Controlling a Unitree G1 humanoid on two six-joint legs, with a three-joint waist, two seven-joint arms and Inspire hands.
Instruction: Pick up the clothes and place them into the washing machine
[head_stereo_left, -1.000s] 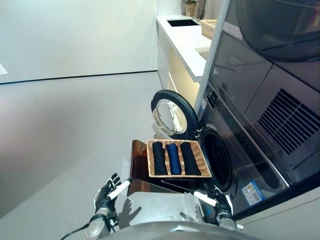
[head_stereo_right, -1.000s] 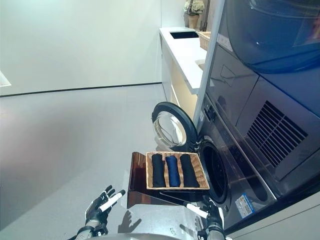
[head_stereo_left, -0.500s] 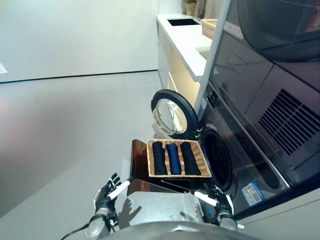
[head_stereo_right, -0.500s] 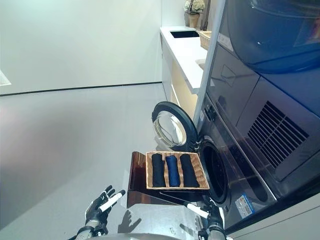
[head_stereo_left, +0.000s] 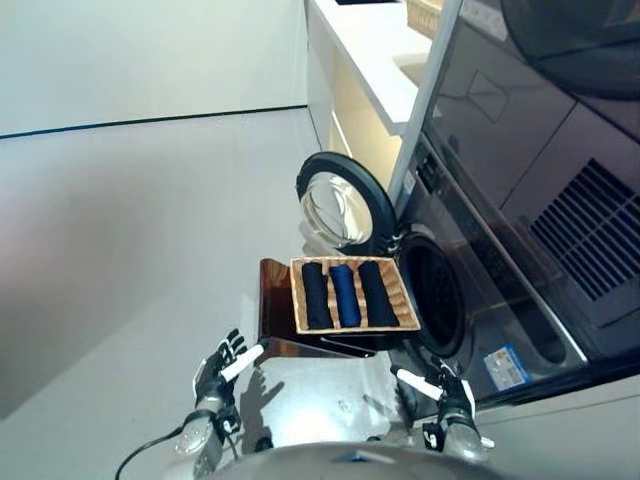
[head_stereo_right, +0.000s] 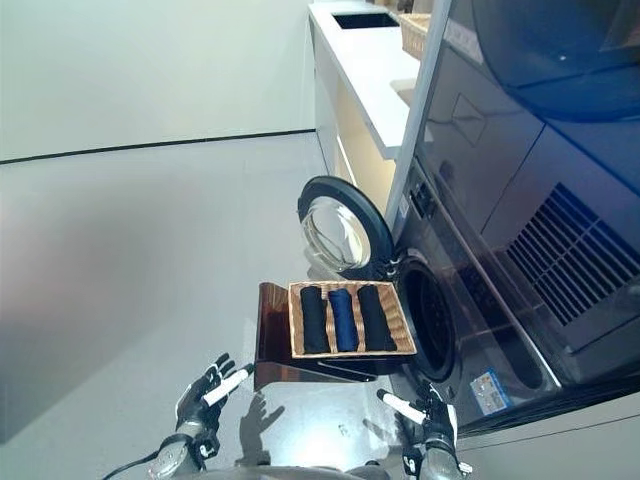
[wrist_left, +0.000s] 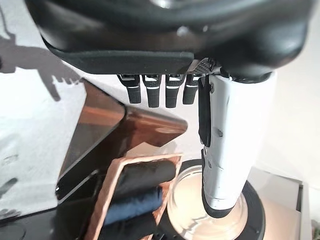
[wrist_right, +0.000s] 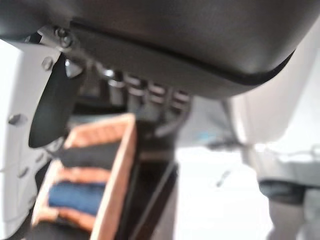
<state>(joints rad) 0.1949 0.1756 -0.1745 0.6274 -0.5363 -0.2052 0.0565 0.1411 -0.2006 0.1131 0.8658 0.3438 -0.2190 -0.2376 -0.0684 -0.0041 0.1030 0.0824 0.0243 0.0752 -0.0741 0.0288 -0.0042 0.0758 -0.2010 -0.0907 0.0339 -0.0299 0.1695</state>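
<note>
Clothes: rolled, in basket beside washer

Clothes (head_stereo_left: 347, 293), three rolls, are lying in a wicker basket (head_stereo_left: 407, 314) on a brown stand (head_stereo_left: 275, 322) before the washing machine (head_stereo_left: 437, 310); its door (head_stereo_left: 340, 212) is standing open. Left hand (head_stereo_left: 218, 368) and right hand (head_stereo_left: 445, 392) are hovering low, fingers released.

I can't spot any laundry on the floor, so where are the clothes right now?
The rolled clothes lie side by side in a wicker basket on a brown stand, in the middle of the head views, right beside the washing machine's open door.
</note>
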